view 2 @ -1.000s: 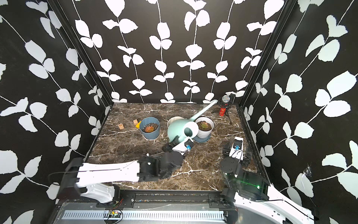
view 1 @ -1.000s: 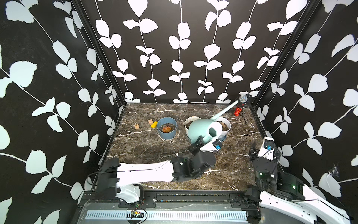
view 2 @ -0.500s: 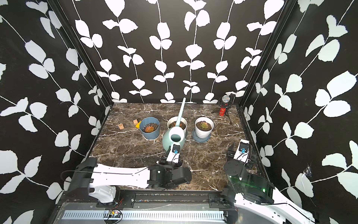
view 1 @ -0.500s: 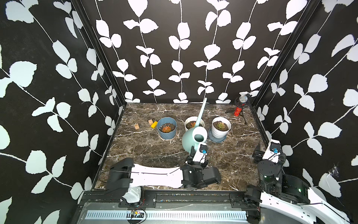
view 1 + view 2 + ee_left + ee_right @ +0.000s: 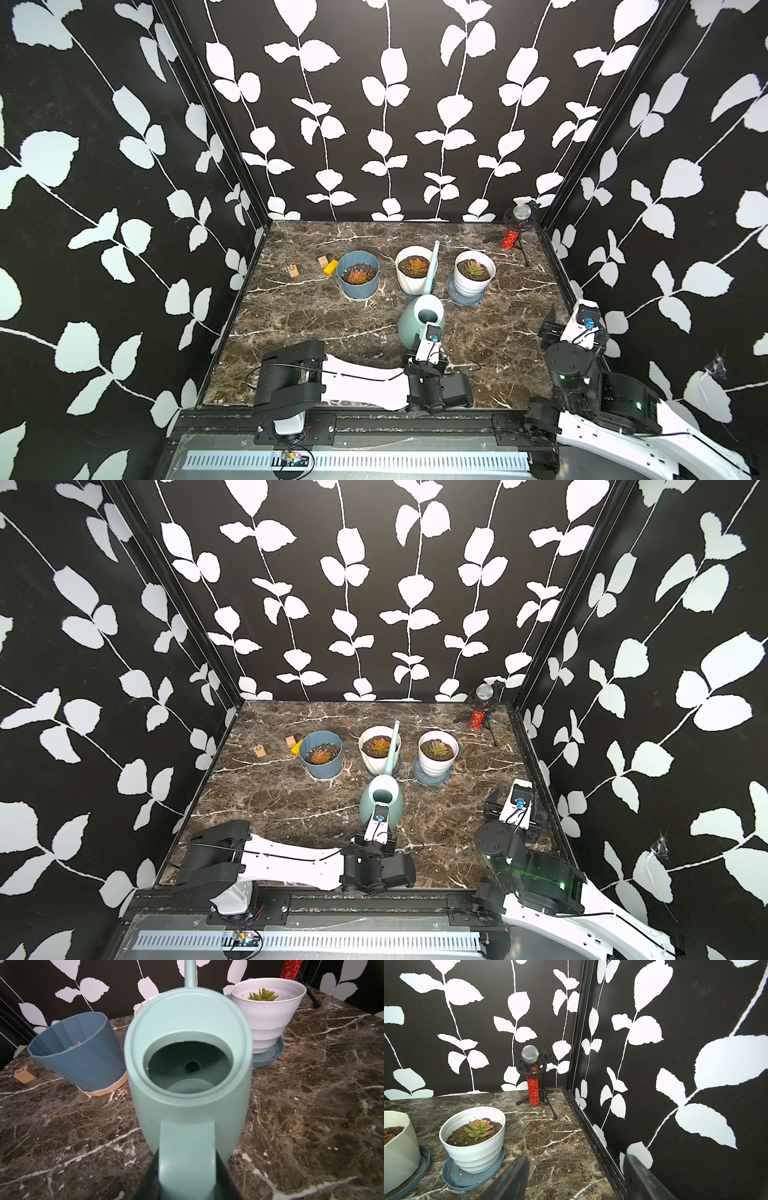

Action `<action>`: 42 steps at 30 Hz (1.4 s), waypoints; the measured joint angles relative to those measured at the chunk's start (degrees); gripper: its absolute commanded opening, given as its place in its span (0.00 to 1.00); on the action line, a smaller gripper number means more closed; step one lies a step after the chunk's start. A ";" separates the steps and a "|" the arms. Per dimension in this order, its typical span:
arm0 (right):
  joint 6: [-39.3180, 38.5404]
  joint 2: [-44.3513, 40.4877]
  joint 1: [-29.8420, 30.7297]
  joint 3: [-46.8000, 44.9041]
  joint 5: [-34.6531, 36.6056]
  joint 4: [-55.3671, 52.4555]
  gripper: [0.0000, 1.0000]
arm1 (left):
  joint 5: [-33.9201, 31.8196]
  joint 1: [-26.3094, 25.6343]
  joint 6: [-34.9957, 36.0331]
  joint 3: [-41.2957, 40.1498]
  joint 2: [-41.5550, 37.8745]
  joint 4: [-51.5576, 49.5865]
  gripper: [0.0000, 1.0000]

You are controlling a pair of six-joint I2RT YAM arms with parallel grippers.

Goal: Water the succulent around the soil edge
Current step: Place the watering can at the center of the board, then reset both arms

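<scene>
A mint-green watering can is upright in front of the pots, its thin spout rising toward the back. My left gripper is shut on the can's handle. Three potted succulents stand in a row: a blue pot, a cream pot partly behind the spout, and a white ribbed pot on a blue saucer. My right gripper is open and empty at the front right, near the wall.
A red glitter microphone on a small tripod stands in the back right corner. Small wooden blocks and a yellow block lie left of the blue pot. Patterned walls close in three sides.
The can was tilted with its spout over the white ribbed pot; my left arm has pulled it back toward the front and set it upright. The right arm shifted slightly.
</scene>
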 measured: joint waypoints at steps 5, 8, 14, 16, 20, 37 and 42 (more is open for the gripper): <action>0.09 1.03 0.00 0.00 0.00 0.02 0.75 | 1.66 0.04 -0.70 -0.20 0.81 2.12 0.13; 0.11 1.22 0.00 0.00 -0.02 0.04 0.75 | 2.14 0.07 -0.72 -0.20 1.22 2.91 0.40; -3.41 1.92 -0.02 -0.07 -0.22 4.00 0.76 | 1.62 0.15 1.42 0.13 1.14 2.29 0.79; -6.75 3.37 -0.04 -0.15 -0.79 7.50 0.77 | 0.85 0.15 3.41 0.26 0.55 1.64 0.87; -15.91 9.77 -0.15 -0.50 -3.54 18.25 0.82 | -1.99 0.13 11.76 0.39 -3.96 1.40 0.98; -23.30 44.00 -44.17 -2.05 -36.22 48.85 0.92 | -7.65 33.99 53.40 -9.88 -33.22 20.61 0.98; -22.27 51.12 -49.35 -9.03 -39.52 59.65 0.94 | -5.14 46.84 60.72 -17.05 -35.12 26.38 0.99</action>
